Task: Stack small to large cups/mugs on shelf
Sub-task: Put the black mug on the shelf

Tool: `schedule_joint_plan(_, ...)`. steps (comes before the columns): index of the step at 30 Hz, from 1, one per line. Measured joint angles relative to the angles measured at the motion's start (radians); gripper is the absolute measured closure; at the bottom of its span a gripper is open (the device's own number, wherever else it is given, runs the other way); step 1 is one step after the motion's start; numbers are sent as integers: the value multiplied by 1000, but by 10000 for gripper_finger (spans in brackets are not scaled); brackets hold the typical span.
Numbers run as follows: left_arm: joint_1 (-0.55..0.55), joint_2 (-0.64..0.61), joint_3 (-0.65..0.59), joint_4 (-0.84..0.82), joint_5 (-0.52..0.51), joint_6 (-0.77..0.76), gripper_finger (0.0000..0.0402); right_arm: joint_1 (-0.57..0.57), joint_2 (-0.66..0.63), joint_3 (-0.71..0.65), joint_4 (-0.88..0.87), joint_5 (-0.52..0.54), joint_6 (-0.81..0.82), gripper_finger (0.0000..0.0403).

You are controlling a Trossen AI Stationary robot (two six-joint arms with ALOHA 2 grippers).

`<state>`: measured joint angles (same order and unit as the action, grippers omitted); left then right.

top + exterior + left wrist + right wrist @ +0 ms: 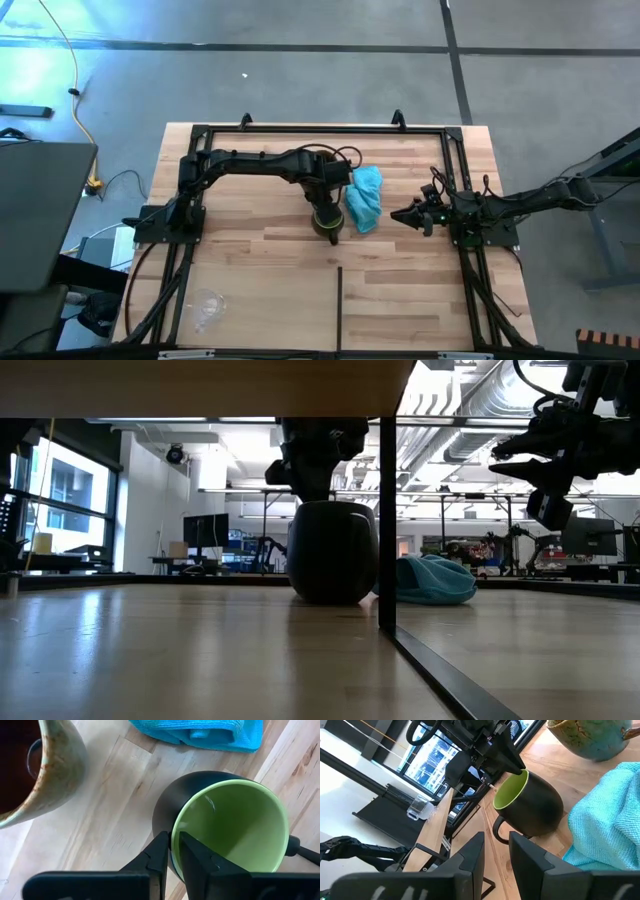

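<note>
The green mug is the main thing here: matte black on the outside, bright lime green inside, with a dark loop handle sticking out the side. It sits upright near the middle of the pale wooden table top. The left end effector is clamped on its rim, one finger inside the mug and one outside. Nothing in the mug as far as I can see.

Just beside it is the brown mug, speckled brown with a pale teal glaze on the outside and dark inside. Only part of it shows in the wrist views, so I can't tell what's in it, if anything. The tiny clear cup is well apart from the other two, off toward the front left corner of the plank surface, and it looks empty.

A light-blue cloth lies crumpled right next to the green mug, between it and the right end effector. That one hovers above the tabletop past the cloth with its fingers slightly apart, holding nothing.

The surface is light butcher-block style planks with a thin black metal bar running partway in from the front edge and a black metal frame around the edges. Beyond it there's a grey floor, big windows, exposed ceiling ducts and some desks with monitors in the background.
</note>
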<state>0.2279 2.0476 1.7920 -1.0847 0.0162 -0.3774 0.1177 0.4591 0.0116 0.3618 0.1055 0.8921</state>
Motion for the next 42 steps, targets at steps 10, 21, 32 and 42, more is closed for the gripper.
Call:
schedule_joint_plan(10,1,0,0,19,22,5,341,0,0,0,0,0,0,322)
schedule_joint_plan(21,0,0,0,20,21,3,275,0,0,0,0,0,0,322)
schedule_joint_plan(32,0,7,0,23,18,19,301,0,0,0,0,0,0,322)
schedule_joint_plan(42,1,28,0,24,34,11,306,0,0,0,0,0,0,322)
